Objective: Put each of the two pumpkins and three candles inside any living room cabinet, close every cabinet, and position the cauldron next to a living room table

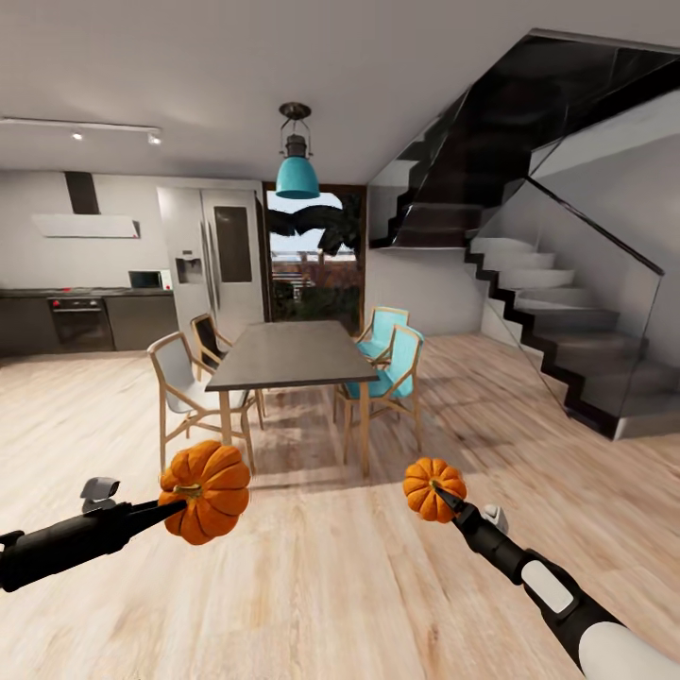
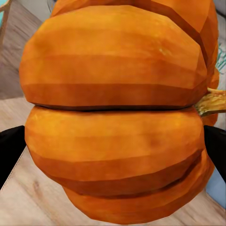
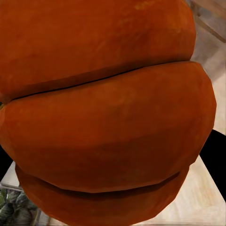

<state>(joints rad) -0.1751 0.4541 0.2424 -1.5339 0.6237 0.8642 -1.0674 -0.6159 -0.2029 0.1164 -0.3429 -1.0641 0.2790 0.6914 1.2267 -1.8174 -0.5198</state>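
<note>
Open-plan kitchen and dining space up ahead: dark dining table point(image 1: 280, 355) at about 12 o'clock with wooden chairs point(image 1: 184, 389) round it, two of them teal, a teal lamp point(image 1: 297, 168) hanging above, fridge point(image 1: 213, 257) and oven point(image 1: 81, 323) off at 10 o'clock, glass-sided stairs point(image 1: 557, 321) at 2 o'clock. No cabinet, candles or cauldron anywhere in view, so the robot looks to be in transit.

Both pumpkins are off the floor. The left gripper point(image 1: 178, 504) has the bigger-looking pumpkin point(image 1: 206, 491) at 7 o'clock, jaws clamped on its sides; in the left wrist view the pumpkin point(image 2: 117, 113) fills the frame with its stem point(image 2: 213, 102) sticking out sideways, so it's riding tipped over. The right gripper point(image 1: 448, 499) is closed round the other pumpkin point(image 1: 432, 488) at 5 o'clock, and that pumpkin point(image 3: 103, 113) blocks nearly the whole right wrist view.

Handling guess: these look hard-shelled and rigid, probably light, but round and smooth, so they could roll in the grip. Best hold seems to be across the widest part with the jaws seated in the grooves between ribs, not on the stem. Once set down in a cabinet they might roll, so flat on the base is safer.
</note>
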